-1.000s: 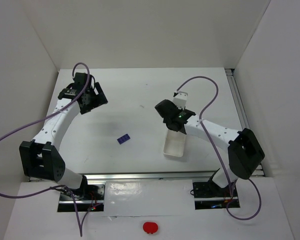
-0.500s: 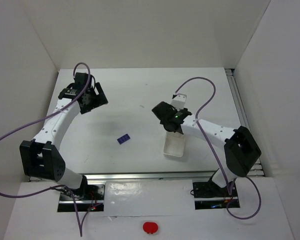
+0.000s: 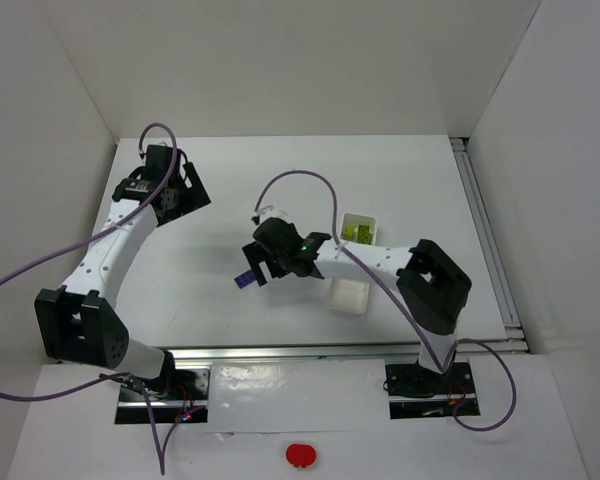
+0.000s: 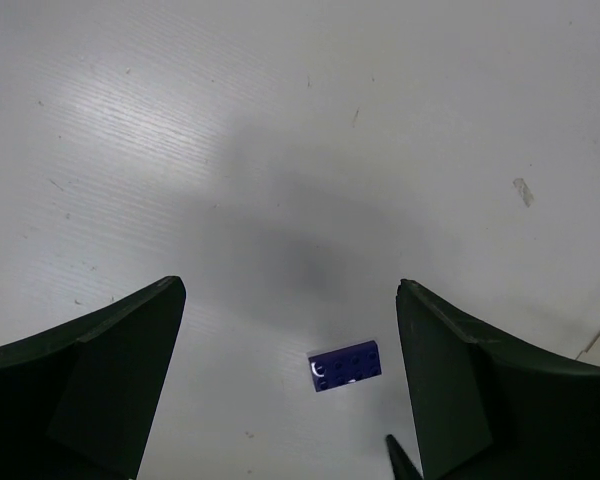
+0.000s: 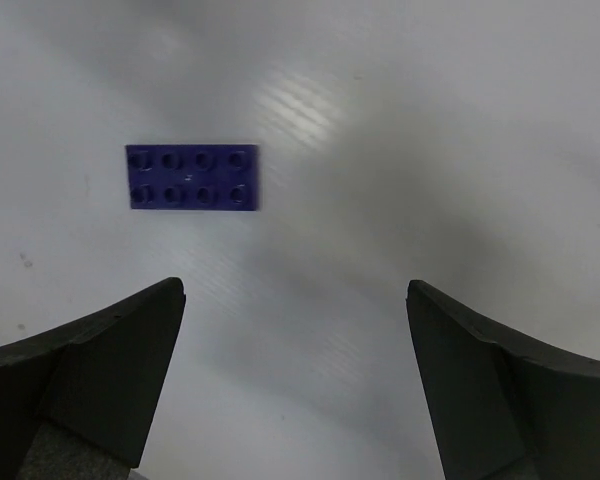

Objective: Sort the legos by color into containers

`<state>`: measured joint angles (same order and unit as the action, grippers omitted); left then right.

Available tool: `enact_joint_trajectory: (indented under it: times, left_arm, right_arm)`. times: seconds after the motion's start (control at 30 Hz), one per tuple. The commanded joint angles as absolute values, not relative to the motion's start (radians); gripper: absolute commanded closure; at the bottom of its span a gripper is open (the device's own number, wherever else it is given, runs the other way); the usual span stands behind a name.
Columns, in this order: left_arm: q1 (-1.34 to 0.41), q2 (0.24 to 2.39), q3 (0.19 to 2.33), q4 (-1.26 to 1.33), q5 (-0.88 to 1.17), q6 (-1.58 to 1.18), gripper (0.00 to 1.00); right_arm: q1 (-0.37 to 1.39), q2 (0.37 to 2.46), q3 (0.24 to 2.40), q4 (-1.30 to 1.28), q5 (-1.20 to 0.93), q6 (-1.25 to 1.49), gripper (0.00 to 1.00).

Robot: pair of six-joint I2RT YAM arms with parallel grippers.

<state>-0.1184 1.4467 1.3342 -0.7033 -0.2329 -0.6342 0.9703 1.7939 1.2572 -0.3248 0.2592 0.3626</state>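
brick [image 5: 192, 177]: bare table [image 5: 410, 110] all round | right end effector [image 5: 292, 310]: spread wide, just beside it | tray [image 3: 346, 300]: middle crossed by right arm [image 3: 375, 262] | left end effector [image 4: 290, 300]: well apart

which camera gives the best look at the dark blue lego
Right wrist view: the dark blue lego lies large and unblocked, studs countable. Left wrist shows it small near the bottom edge; top external shows only a tiny purple speck.

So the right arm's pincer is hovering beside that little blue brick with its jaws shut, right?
Not quite: the right pincer hovers beside the blue brick, but its jaws are wide open, not shut. The right wrist view shows them far apart, the brick lying free ahead.
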Motion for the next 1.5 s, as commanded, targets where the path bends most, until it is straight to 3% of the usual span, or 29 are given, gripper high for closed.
enact_joint_trajectory:
  times: [0.0,0.4,0.73,0.9,1.07,1.17,1.47]
  left_arm:
    - [-0.112,1.404,1.330,-0.690,-0.265,-0.643,0.04]
    - [-0.112,1.413,1.339,-0.699,-0.247,-0.634,0.04]
    - [-0.112,1.394,1.348,-0.699,-0.256,-0.624,0.04]
    - [-0.112,1.394,1.348,-0.699,-0.247,-0.624,0.04]
    - [-0.112,1.414,1.348,-0.699,-0.229,-0.624,0.04]
    - [-0.112,1.414,1.348,-0.699,-0.218,-0.624,0.04]
    - [-0.112,1.414,1.339,-0.699,-0.218,-0.624,0.04]
  right_arm:
    - [1.012,1.891,1.351,-0.287,0.097,0.210,0.01]
    - [1.063,2.144,1.532,-0.330,0.273,0.089,0.01]
    - [0.940,2.181,1.559,-0.252,0.311,0.118,0.07]
    - [0.858,2.155,1.510,-0.222,0.131,0.147,0.09]
    - [0.808,2.164,1.500,-0.192,-0.006,0.147,0.00]
    - [0.782,2.174,1.489,-0.175,-0.069,0.156,0.00]
    - [0.816,2.100,1.413,-0.235,-0.071,0.147,0.12]
